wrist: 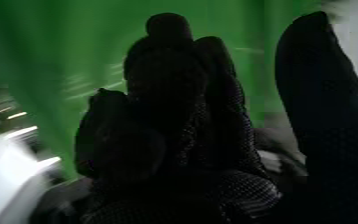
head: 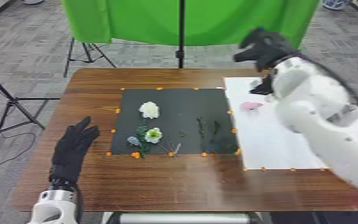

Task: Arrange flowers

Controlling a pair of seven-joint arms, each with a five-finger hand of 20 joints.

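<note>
In the head view my right hand (head: 269, 49) is over the table's far right edge, blurred, and my left hand (head: 71, 150) lies open over the left side. In the right wrist view the right hand (wrist: 180, 105) has its fingers up and thumb apart, holding nothing. On the dark mat (head: 171, 100) lie a white flower (head: 149, 110), a pale green-white flower (head: 153, 135), a small bluish flower (head: 134, 141) and thin green stems (head: 202, 131). On the white sheet (head: 278, 150) is a pink flower (head: 251, 105), left of the right arm.
A dark object is beside the right arm at the white sheet's far part; I cannot tell what it is. Orange markers edge the mat and sheet on the brown table (head: 158, 185). Beyond stand a green cloth (head: 140, 20) and a black pole (head: 181, 35).
</note>
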